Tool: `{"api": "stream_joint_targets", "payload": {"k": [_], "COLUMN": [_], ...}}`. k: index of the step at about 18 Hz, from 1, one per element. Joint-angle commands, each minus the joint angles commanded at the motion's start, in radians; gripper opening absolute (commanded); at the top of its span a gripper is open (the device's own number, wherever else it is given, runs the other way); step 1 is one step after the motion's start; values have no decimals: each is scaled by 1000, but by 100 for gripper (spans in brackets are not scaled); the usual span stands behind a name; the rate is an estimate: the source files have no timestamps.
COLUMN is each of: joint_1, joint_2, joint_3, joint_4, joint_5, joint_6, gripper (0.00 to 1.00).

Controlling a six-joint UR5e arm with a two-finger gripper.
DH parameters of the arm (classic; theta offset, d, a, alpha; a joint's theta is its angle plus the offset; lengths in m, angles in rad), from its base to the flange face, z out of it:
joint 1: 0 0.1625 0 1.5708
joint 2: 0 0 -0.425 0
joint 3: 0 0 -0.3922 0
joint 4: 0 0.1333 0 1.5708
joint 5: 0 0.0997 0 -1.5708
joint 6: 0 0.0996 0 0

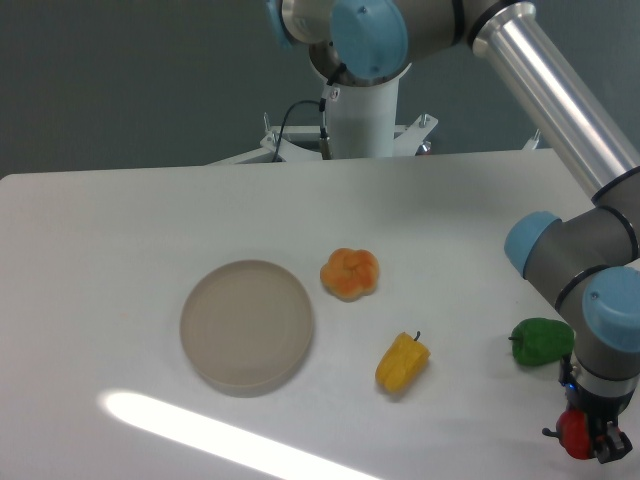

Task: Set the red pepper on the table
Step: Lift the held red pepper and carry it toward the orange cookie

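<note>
**Red pepper held at the table's front right corner**

The red pepper (574, 433) is a small, glossy, bright red piece, seen only in part at the lower right edge of the view. It looks smaller than the other peppers on the table (120, 230). Its stem cannot be made out here, because the gripper (592, 438) covers much of it. The gripper's dark fingers (608, 443) sit closed against the pepper, which bulges out to the left of them. Whether the pepper's underside touches the table or hangs above it cannot be told from this angle.

The arm rises from its white base (358, 118) at the far edge of the table. A long silver link (555, 95) runs from the top of the view down to the right. It meets grey joints with light blue caps (535, 243) near the right edge. From there the wrist (608, 345) points straight down, with the gripper below it at the very bottom of the frame.

A green pepper (541, 341) lies just beside the wrist, on its left and a little farther back than the red one. A yellow pepper (401, 363) lies toward the middle of the table, with an orange lobed pepper (350, 273) behind it. A round beige-grey plate (247, 324) rests to the left of them, empty.

No brand, label or readable writing shows on any part.
</note>
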Motion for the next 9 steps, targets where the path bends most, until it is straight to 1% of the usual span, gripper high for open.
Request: {"api": "stream_joint_targets", "payload": {"k": [2,4,7,9], "joint_1": [-2,-6,-18,-20], "joint_2": [11,47,87,139], "joint_3": [-12,-60,-110,-176], "joint_4": [-2,-2,-2,-2], "joint_5": [-8,-9,-17,-37], "joint_6": [-2,-3,-5,-3], "gripper": [45,45,45,45]}}
